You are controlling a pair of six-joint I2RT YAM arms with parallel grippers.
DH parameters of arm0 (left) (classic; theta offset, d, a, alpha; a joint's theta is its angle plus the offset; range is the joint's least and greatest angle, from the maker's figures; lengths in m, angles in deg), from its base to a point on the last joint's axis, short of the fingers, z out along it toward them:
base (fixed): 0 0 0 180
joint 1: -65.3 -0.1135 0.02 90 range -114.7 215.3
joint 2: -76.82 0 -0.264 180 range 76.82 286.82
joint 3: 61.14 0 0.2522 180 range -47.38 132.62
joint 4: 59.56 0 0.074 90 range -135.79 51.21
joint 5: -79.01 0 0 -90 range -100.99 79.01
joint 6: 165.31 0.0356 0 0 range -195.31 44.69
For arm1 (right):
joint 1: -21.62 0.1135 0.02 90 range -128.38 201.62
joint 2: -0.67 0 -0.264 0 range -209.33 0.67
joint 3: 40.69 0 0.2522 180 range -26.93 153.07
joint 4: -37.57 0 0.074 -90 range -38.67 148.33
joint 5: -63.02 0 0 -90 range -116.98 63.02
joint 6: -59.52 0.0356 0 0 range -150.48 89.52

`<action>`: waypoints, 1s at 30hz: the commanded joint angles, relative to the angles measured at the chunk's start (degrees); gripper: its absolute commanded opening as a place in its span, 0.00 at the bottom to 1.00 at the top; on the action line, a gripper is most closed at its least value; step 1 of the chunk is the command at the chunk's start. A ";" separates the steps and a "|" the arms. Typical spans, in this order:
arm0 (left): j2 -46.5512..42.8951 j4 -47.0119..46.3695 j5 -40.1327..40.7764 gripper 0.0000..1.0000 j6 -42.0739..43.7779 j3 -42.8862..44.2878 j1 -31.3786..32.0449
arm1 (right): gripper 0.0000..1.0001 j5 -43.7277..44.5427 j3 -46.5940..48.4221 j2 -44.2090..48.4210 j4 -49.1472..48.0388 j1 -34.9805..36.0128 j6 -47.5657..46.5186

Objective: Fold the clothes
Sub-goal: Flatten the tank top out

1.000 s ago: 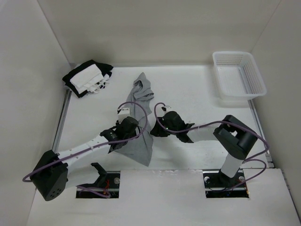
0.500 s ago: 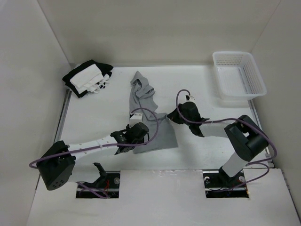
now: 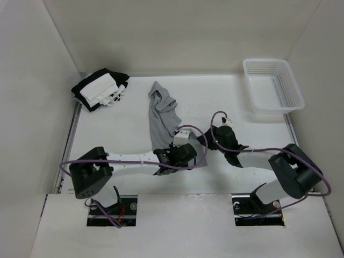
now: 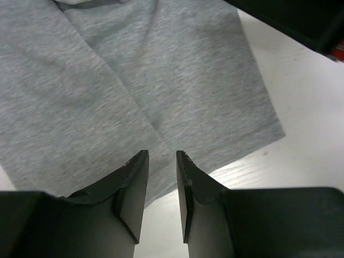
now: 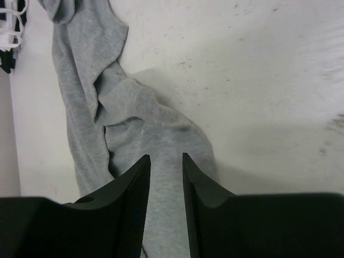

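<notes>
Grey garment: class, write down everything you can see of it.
The garment is plain light heather-grey knit, soft-looking, no print. It lies on the white table as a long strip, bunched and creased at the far end, flatter toward its straight near hem. The left pincer hangs open over that hem; the right pincer, open, faces it from the right. Contact cannot be told.

On the white table, the grey garment sprawls mid-surface. Far-left sits the black-and-white bundle; far-right the mesh basket, perhaps overhanging the edge.
</notes>
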 commanded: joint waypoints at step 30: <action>6.48 6.10 14.78 0.30 -16.67 5.50 9.45 | 0.43 -3.17 -7.65 19.47 4.48 -5.86 -5.78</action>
